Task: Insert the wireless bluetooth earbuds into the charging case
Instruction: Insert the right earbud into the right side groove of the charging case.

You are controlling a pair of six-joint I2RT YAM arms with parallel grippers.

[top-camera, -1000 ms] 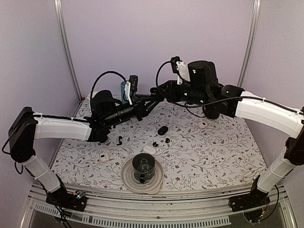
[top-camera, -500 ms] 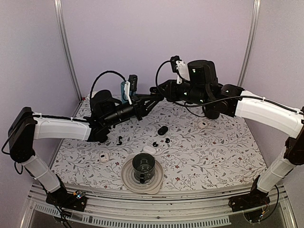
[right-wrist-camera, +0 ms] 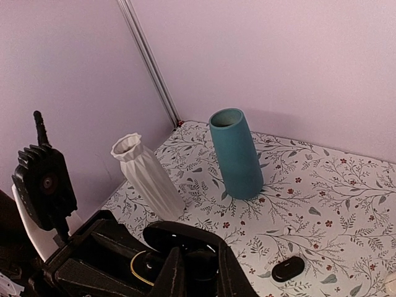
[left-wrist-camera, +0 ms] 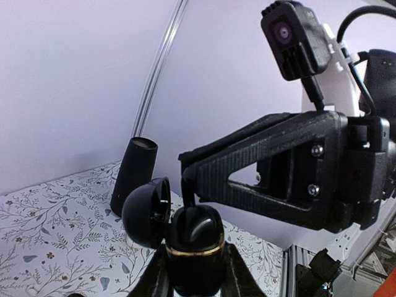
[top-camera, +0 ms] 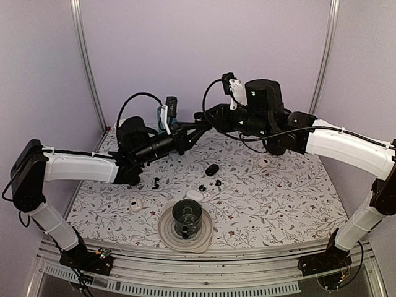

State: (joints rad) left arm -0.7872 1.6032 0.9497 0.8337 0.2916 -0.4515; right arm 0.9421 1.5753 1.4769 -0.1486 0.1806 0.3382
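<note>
Above the far part of the floral table (top-camera: 278,198), the two arms meet in mid-air. The left gripper (left-wrist-camera: 197,267) is clamped on the body of the black charging case (left-wrist-camera: 193,244), which it holds upright with the hinged lid (left-wrist-camera: 145,213) swung open to the side. The right gripper (left-wrist-camera: 187,177) comes in from the right with its fingers pinched on a thin black stem, judged to be an earbud (left-wrist-camera: 188,195), whose lower end sits at the mouth of the case. Whether the earbud is seated in its socket cannot be told.

Over the last second the overhead view shows only a slight change. The left wrist edges a little to the left, while the right arm and the meeting point hardly move. This reads as fine alignment during insertion, not as a release. Three small black pieces (top-camera: 156,182) (top-camera: 202,187) (top-camera: 218,183) lie unmoved on the table, well apart from both grippers. At least one more insertion therefore probably remains after this one.
</note>
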